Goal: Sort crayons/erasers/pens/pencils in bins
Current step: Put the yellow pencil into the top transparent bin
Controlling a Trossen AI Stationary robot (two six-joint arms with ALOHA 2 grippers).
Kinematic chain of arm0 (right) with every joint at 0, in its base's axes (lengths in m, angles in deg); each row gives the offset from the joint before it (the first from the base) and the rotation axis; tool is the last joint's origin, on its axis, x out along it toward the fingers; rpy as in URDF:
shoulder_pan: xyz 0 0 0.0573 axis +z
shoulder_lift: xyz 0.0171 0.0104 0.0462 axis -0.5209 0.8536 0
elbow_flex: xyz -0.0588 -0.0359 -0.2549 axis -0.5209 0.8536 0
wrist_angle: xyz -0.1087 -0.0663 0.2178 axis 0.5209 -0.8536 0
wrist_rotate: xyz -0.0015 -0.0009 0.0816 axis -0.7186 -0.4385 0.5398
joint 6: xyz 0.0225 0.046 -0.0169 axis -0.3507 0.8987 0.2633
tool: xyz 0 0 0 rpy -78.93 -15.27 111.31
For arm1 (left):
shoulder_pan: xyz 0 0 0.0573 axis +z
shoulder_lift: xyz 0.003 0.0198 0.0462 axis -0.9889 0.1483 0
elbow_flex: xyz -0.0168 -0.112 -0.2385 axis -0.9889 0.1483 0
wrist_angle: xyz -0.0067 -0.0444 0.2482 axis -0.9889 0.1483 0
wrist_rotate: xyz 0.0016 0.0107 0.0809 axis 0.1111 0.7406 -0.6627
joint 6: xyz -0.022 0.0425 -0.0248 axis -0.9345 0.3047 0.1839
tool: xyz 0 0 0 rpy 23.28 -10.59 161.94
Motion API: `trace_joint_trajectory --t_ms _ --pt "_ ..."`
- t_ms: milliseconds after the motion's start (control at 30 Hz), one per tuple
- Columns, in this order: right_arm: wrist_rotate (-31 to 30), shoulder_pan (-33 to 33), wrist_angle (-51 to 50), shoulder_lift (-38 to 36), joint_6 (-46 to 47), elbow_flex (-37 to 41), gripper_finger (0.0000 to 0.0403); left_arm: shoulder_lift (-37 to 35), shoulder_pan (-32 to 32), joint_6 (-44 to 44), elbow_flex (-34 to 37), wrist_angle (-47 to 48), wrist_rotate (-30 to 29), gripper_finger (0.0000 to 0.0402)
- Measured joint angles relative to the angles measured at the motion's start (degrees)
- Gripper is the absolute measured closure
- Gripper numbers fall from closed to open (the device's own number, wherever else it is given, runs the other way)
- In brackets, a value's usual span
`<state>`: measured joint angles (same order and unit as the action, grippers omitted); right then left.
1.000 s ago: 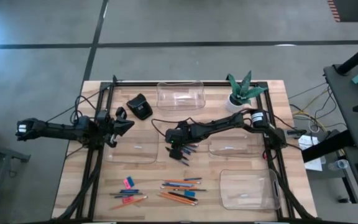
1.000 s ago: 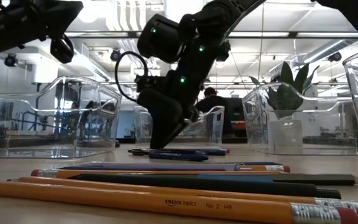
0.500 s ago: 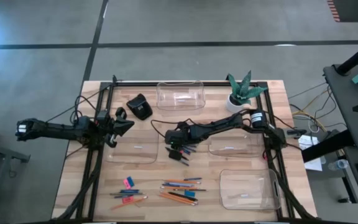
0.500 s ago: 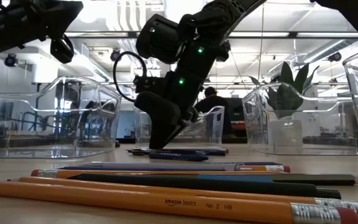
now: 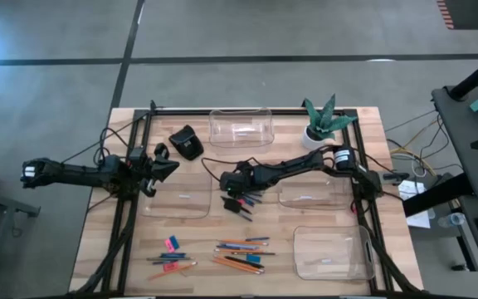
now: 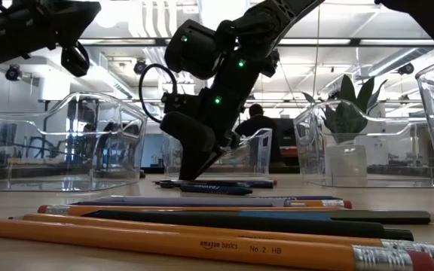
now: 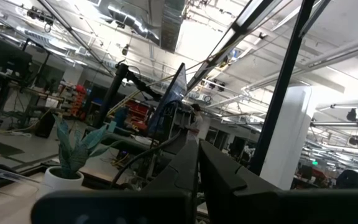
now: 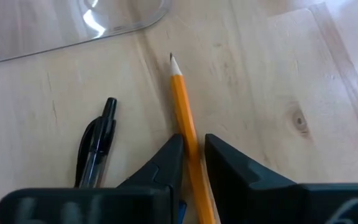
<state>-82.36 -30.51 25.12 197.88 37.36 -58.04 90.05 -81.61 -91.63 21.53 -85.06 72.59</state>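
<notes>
My right hand closes on a pencil at the middle of the worktop.

The wooden worktop [image 5: 90, 241] carries four clear bins; the nearest one [image 5: 175, 202] lies at about nine o'clock from my right hand [image 5: 233, 199], and another [image 5: 315, 195] at three o'clock. My left hand [image 5: 168, 166] waits above the worktop's nine o'clock side, fingers pressed together on nothing. My right hand is down on a small pile at the centre, its fingers [image 8: 166, 165] straddling the orange pencil [image 8: 184, 121] with a narrow gap; I cannot tell whether they grip it yet. A black pen [image 8: 98, 146] lies just beside it. I judge the pencil light, stiff and smooth, likely to swivel; mid-shaft, away from the tip, is the best hold.
</notes>
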Motion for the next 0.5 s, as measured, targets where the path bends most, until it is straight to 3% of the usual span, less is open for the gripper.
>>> trace_joint_trajectory --t_ms 200,500 --pt "0.1 0.0 -0.3 0.0 -1.4 0.0 0.0384 0.0 0.0 0.0 0.0 0.0 0.0 0.0402" --pt "0.2 -0.3 -2.5 -3.9 -3.6 0.6 0.0392 -0.1 0.0 0.0 0.0 0.0 -0.1 0.0402"
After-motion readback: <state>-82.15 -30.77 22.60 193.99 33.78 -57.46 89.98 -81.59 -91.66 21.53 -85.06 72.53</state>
